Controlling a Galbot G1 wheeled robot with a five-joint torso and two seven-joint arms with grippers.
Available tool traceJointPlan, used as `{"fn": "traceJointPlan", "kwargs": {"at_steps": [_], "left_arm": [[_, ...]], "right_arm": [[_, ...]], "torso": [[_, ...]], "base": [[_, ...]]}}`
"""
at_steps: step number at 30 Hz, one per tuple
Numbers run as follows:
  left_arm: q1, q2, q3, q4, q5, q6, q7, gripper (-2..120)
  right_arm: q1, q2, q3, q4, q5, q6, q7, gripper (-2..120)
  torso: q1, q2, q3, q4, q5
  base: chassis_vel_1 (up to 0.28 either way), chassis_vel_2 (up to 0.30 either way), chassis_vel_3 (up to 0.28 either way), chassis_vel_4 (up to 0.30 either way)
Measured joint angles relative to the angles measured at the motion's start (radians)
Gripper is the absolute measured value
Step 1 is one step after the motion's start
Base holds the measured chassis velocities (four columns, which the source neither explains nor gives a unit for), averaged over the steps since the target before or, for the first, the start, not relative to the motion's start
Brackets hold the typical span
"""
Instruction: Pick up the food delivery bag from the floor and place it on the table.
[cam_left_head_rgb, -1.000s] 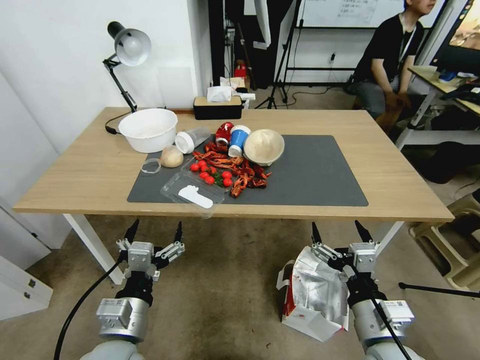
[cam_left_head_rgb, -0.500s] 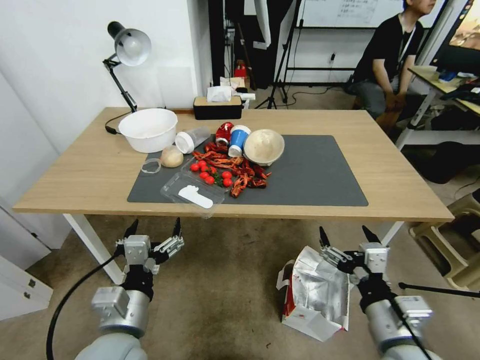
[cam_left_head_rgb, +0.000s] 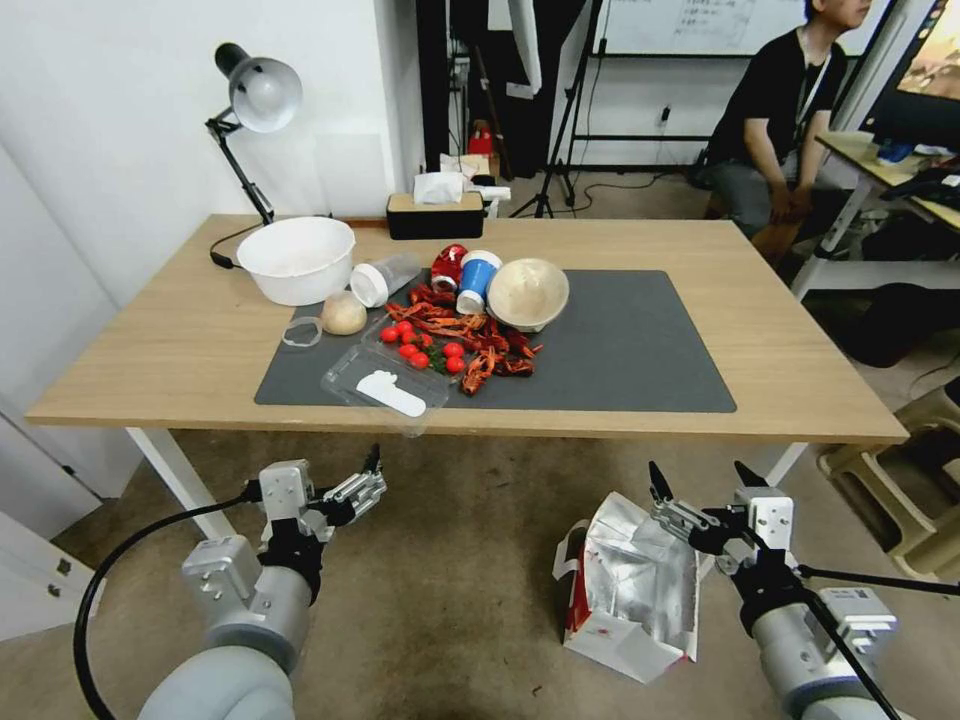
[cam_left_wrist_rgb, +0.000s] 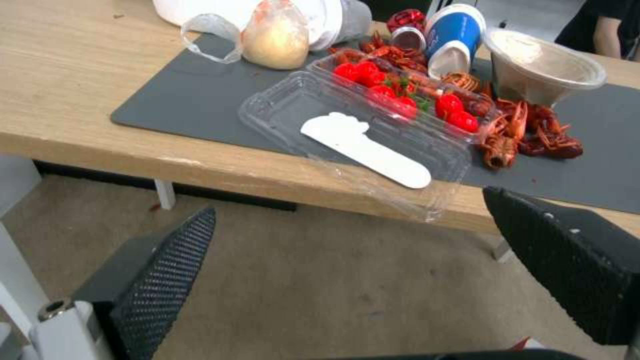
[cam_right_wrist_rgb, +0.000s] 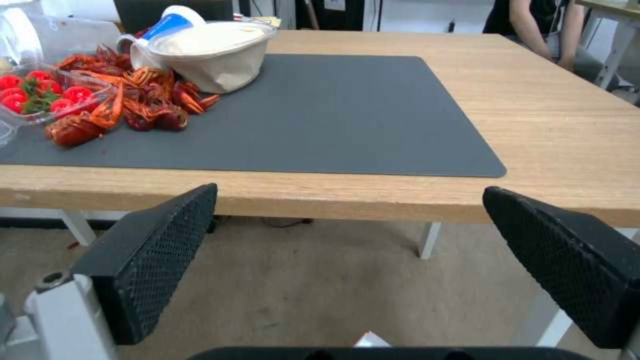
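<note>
Approaching, not yet grasping: food delivery bag standing on the floor just short of the table, foil mouth open and crumpled. Right gripper poised above the bag's far right rim, jaws spread wide, empty, clear of the paper. Left gripper hanging well apart to the left, likewise wide and empty. Next, by judgement: lowering onto rim or handle, then closing.
</note>
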Motion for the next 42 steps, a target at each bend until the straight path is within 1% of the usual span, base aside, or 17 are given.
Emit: {"fn": "traceJointPlan", "kwargs": {"at_steps": [10,12,18,25,31,34,37,42], "left_arm": [[0.003,-0.003,-0.002,0.000,0.004,-0.009,0.001,100],[0.005,-0.003,-0.004,0.002,0.020,-0.038,0.003,100],[0.009,-0.003,-0.006,0.008,0.026,-0.071,0.004,100],[0.016,-0.005,-0.007,0.022,0.035,-0.139,0.014,100],[0.018,-0.006,-0.008,0.022,0.034,-0.144,0.010,100],[0.019,-0.006,-0.009,0.020,0.028,-0.141,0.007,100],[0.020,-0.007,-0.009,0.018,0.026,-0.140,0.007,100],[0.020,-0.006,-0.009,0.018,0.024,-0.138,0.006,100]], "right_arm": [[0.000,-0.001,-0.002,0.000,-0.002,0.003,0.000,100],[0.000,-0.002,-0.002,0.000,-0.003,0.004,0.000,100],[-0.001,-0.002,-0.003,0.000,-0.006,0.005,0.006,100],[-0.003,-0.002,-0.003,0.000,-0.008,0.007,0.012,100],[-0.005,-0.002,-0.004,0.000,-0.010,0.010,0.013,100],[-0.005,-0.001,-0.005,0.000,-0.010,0.010,0.013,100],[-0.004,-0.001,-0.006,0.000,-0.010,0.010,0.013,100],[-0.004,-0.001,-0.006,0.000,-0.010,0.010,0.013,100]], "torso": [[0.000,0.000,0.000,0.0000,0.0000],[0.000,0.000,0.000,0.0000,0.0001],[0.000,0.000,0.000,0.0000,0.0000],[0.000,0.000,0.000,0.0000,0.0000],[0.000,-0.001,0.000,0.0000,-0.0001],[-0.004,-0.008,-0.004,0.0000,0.0000],[-0.011,-0.025,-0.014,0.0000,0.0000],[-0.019,-0.042,-0.023,0.0000,0.0000]], "base": [[0.000,0.000,0.000,0.000],[0.000,0.000,0.000,0.000],[0.000,0.000,0.000,0.000],[0.000,0.000,0.000,0.000],[0.000,0.000,0.000,0.000],[0.000,0.000,0.000,0.000],[0.000,0.000,0.000,0.000],[0.000,0.000,0.000,0.000]]}}
